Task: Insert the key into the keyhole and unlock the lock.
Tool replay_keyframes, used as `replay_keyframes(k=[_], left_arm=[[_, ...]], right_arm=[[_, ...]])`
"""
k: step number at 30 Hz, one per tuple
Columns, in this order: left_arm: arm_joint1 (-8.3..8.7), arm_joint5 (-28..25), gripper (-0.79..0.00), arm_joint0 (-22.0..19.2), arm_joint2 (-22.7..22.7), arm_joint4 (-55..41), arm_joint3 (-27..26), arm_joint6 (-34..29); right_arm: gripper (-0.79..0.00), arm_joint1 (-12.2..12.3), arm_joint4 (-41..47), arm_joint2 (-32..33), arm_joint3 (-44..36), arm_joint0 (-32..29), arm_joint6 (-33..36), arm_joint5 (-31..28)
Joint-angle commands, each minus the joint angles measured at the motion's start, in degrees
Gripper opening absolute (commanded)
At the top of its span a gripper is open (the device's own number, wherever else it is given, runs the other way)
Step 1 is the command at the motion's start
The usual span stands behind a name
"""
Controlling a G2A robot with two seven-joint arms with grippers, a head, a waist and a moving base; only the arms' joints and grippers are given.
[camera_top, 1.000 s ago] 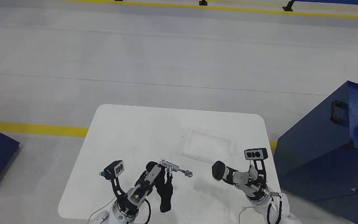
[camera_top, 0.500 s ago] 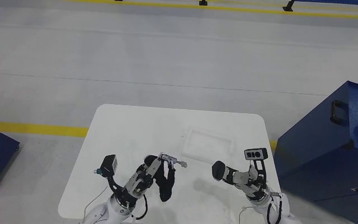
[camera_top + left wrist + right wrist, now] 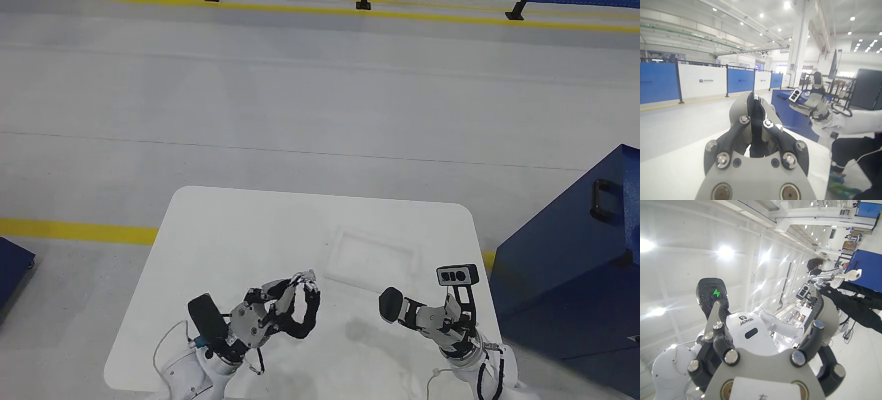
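A silver lock (image 3: 303,282) with a black strap (image 3: 303,318) is held up over the table's near edge by my left gripper (image 3: 286,296), which is shut on it. In the left wrist view the fingers (image 3: 742,106) clamp the black strap (image 3: 756,121), and some of the silver metal shows just beyond their tips. From the right wrist I see the lock (image 3: 824,277) with a pale key (image 3: 851,274) sticking out of its end. My right gripper (image 3: 390,303) hovers to the right of the lock, apart from it, open (image 3: 766,299) with nothing between its fingers.
The white table (image 3: 200,250) has a shallow white tray (image 3: 370,258) at its back right. A large blue box (image 3: 575,265) stands on the floor beyond the table's right edge. A person stands by a blue cabinet far off.
My left arm has rolled its wrist, swinging its camera down toward the near edge. The lock has swung up and back, and the strap now loops on its near side. The right arm has not moved.
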Motion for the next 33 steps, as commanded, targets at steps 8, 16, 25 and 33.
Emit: replay_keyframes(k=[8, 16, 25, 33], left_arm=[[-1.24, 17.1, -0.785, -3.5, 3.0, 21.9, 4.4, 2.3], [-2.76, 22.9, -0.785, -5.6, 4.6, 21.3, 7.4, 3.1], [-3.64, 18.1, -0.785, -4.1, 1.4, 4.1, 3.5, 4.4], [-4.09, 10.6, -0.785, -0.3, -1.1, -12.6, -2.0, 2.7]], right_arm=[[0.000, 0.0, 0.0, 0.0, 0.0, 0.0, 0.0, 0.0], [0.000, 0.0, 0.0, 0.0, 0.0, 0.0, 0.0, 0.0], [0.000, 0.0, 0.0, 0.0, 0.0, 0.0, 0.0, 0.0], [0.000, 0.0, 0.0, 0.0, 0.0, 0.0, 0.0, 0.0]])
